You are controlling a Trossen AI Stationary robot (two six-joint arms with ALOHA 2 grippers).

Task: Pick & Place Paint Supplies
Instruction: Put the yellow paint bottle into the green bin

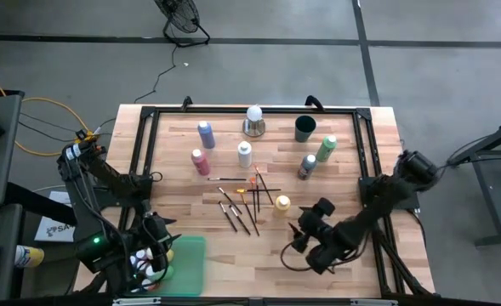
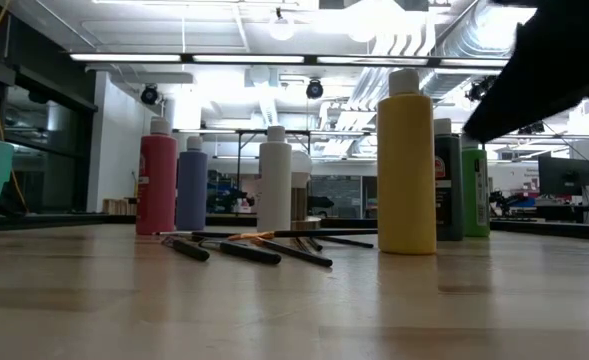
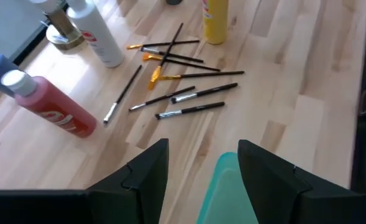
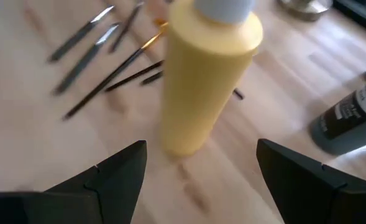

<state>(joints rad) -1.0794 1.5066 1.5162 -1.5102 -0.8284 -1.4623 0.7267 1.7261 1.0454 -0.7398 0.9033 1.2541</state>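
Right gripper (image 4: 198,168): fingers spread, just short of yellow bottle (image 4: 202,81); left gripper (image 3: 201,168): fingers spread, above teal bin (image 3: 223,193); brushes (image 1: 243,202) mid-table.

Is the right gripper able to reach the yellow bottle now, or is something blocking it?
Probably yes. The right gripper is open and faces the upright yellow bottle, with bare table between them. The brushes lie beyond it, not in the path.

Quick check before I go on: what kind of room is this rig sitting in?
Probably an open industrial lab or workshop, not a home. The low view shows exposed ceiling ducts and strip lights over distant workbenches, and the high view shows the wooden table on bare concrete floor with a floor fan.
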